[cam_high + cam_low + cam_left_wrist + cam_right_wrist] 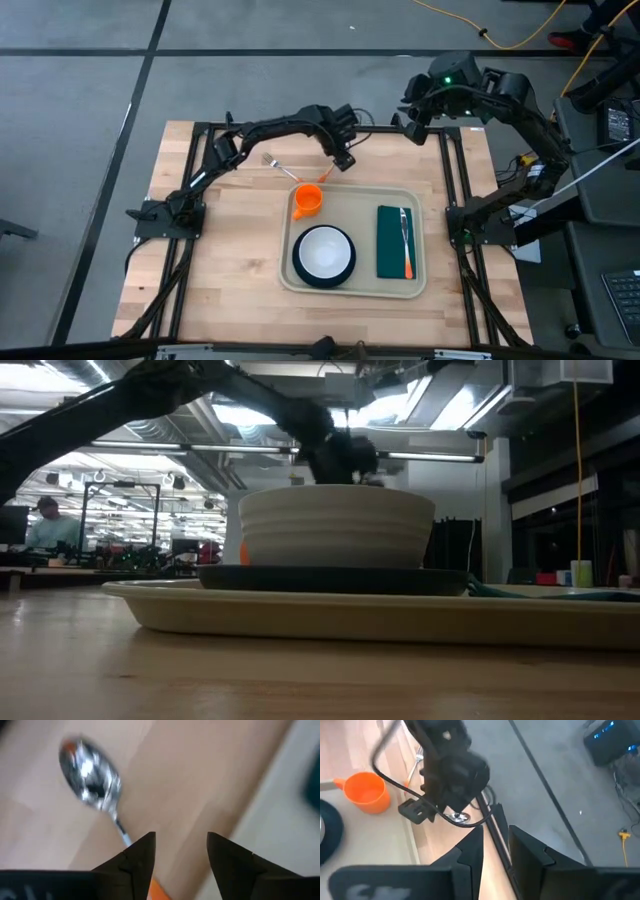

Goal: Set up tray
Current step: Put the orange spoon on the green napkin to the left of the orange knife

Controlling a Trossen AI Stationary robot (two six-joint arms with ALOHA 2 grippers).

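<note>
The cream tray (350,293) lies in the middle of the table, seen edge-on in the low view (300,615). On it stand an orange cup (307,200), a white bowl (323,250) on a dark teal plate (330,578), and a green napkin (390,245) with an orange-handled knife (405,240) on top. A spoon (90,775) lies on the wood just beyond the tray's far left corner. My left gripper (181,837) hovers open over the spoon's handle end. My right gripper (496,830) waits mostly closed by the far right edge (413,125). My left gripper comes from above with its fingers on either side of the spoon's orange handle (156,889). The handle runs under one finger (142,852). I cannot tell whether that finger touches it. The spoon's bowl lies flat on the table.
Black frame rails (455,215) run along both sides of the table and across its far edge. Bare wood lies left of the tray (230,250). The left arm (450,770) shows in the right wrist view, next to the cup (366,792).
</note>
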